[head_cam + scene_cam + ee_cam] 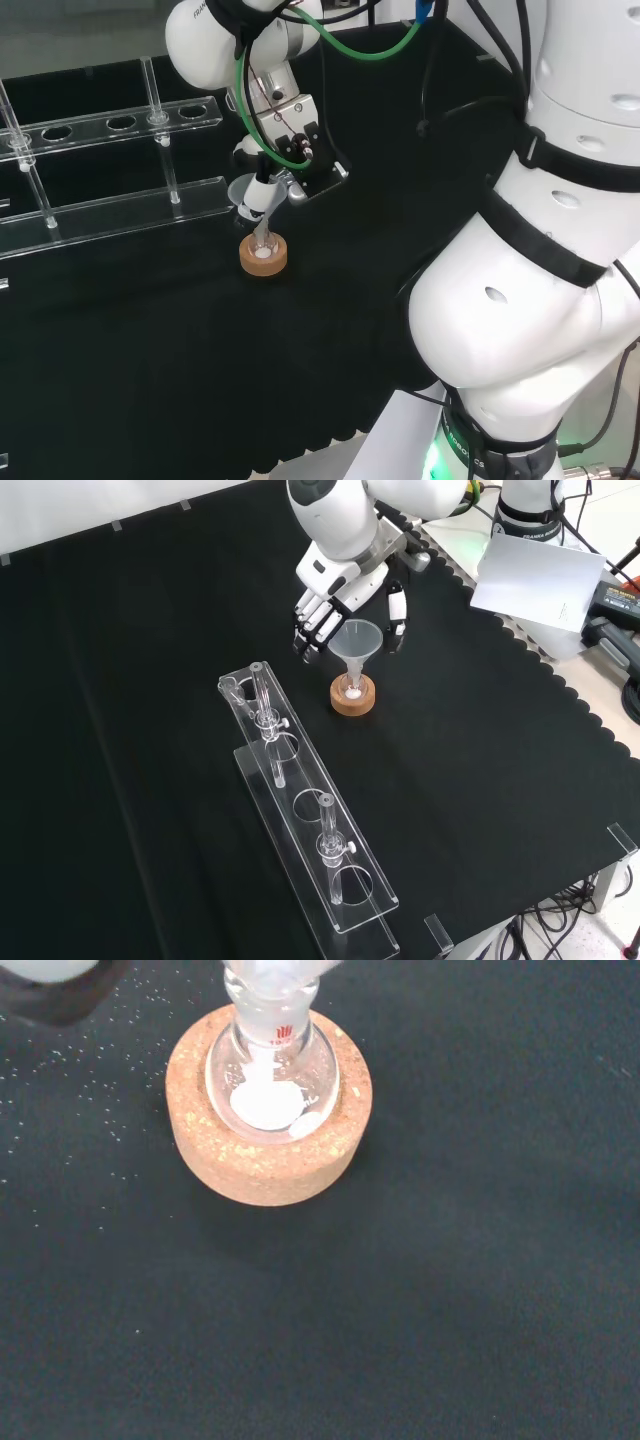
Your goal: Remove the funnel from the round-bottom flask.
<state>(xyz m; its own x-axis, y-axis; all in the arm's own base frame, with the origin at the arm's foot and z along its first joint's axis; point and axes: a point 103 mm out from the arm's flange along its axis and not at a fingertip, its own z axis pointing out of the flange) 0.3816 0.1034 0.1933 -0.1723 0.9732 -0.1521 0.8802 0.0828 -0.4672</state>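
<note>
Black cloth is covering the desk (150, 680); I'm reading the front view left to right: the clear tube rack (310, 830), then the hand (322, 610) hovering spread around the glass funnel (356, 645), which is sitting in the round-bottom flask (352, 688) on its cork ring (353, 697). I'm judging the funnel light, slippery, fragile; I'd be pinching the cone rim.

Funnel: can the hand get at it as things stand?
Probably yes. The hand hangs right above the funnel, fingers on one side, thumb on the other, nothing between. The rack stands clear.
</note>
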